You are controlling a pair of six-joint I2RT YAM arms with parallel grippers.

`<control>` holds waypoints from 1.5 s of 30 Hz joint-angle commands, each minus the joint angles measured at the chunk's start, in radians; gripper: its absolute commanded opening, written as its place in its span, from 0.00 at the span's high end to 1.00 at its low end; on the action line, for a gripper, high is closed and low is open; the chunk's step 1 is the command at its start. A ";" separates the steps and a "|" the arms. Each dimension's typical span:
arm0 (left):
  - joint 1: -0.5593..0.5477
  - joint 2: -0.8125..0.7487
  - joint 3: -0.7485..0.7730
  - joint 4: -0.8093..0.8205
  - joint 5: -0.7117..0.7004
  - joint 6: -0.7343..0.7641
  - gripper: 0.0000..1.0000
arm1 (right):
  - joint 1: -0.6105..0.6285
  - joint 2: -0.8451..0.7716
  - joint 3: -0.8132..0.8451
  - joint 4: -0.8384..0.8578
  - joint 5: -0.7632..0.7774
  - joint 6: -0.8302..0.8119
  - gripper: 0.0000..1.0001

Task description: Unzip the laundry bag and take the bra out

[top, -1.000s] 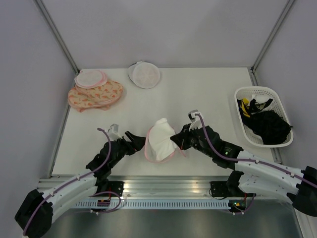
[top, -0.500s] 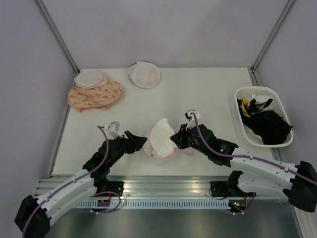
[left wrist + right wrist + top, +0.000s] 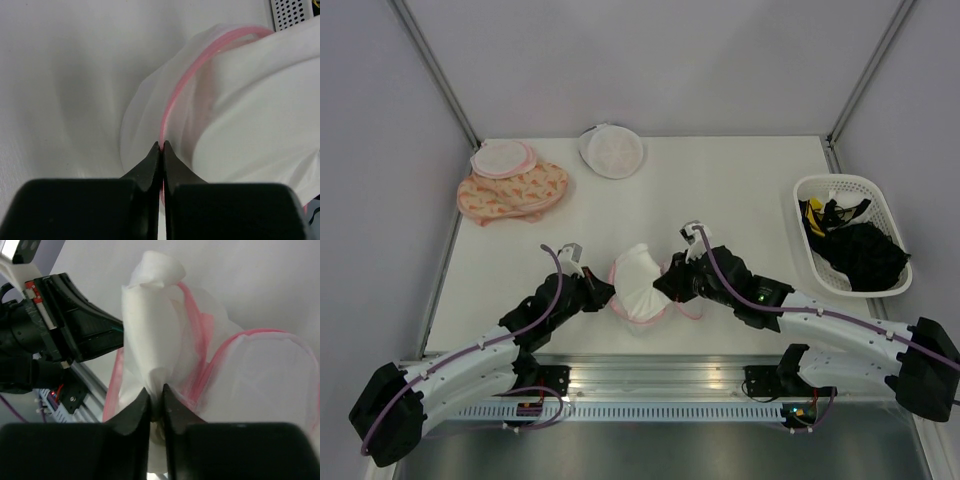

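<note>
The laundry bag (image 3: pixel 620 303), white mesh with a pink zipper rim, lies open near the table's front middle. A white padded bra (image 3: pixel 638 272) sticks up out of it. My left gripper (image 3: pixel 603 293) is at the bag's left side, shut on the pink rim (image 3: pixel 186 74), which runs into its closed tips (image 3: pixel 161 145). The bra (image 3: pixel 260 100) fills the right of that view. My right gripper (image 3: pixel 662 285) is on the bag's right side. Its jaws (image 3: pixel 156 390) stand a narrow gap apart with a fold of the bra (image 3: pixel 150 325) pinched between them. One mesh half (image 3: pixel 265 380) lies beside it.
A white basket (image 3: pixel 840 181) with dark clothes stands at the right edge. A plain white round case (image 3: pixel 611 150) sits at the back. A pink-edged case (image 3: pixel 503 158) rests on orange patterned cloth (image 3: pixel 525 190) at the back left. The metal rail runs along the front.
My left gripper has come in from the left and shut on the bag's pink rim. The right gripper and the bag have shifted a little left, and its jaws have eased slightly.
</note>
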State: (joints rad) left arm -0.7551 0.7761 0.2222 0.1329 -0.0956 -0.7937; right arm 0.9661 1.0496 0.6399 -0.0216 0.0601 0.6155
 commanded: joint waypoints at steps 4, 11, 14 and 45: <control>-0.009 0.002 0.031 0.048 -0.003 0.024 0.98 | 0.002 0.063 0.069 0.068 -0.201 -0.065 0.55; -0.009 0.002 0.031 0.066 0.002 0.017 0.98 | 0.000 0.098 0.115 0.026 -0.088 -0.097 0.48; -0.009 0.009 0.028 0.080 0.010 0.010 0.98 | 0.000 0.159 0.133 -0.008 -0.030 -0.099 0.68; -0.009 -0.001 0.035 0.028 0.004 -0.004 0.98 | -0.703 -0.011 0.518 -0.341 0.719 -0.039 1.00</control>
State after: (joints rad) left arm -0.7597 0.7853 0.2222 0.1619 -0.0948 -0.7948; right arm 0.3809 1.0233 1.1076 -0.3824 0.7845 0.5575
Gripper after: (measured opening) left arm 0.026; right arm 0.009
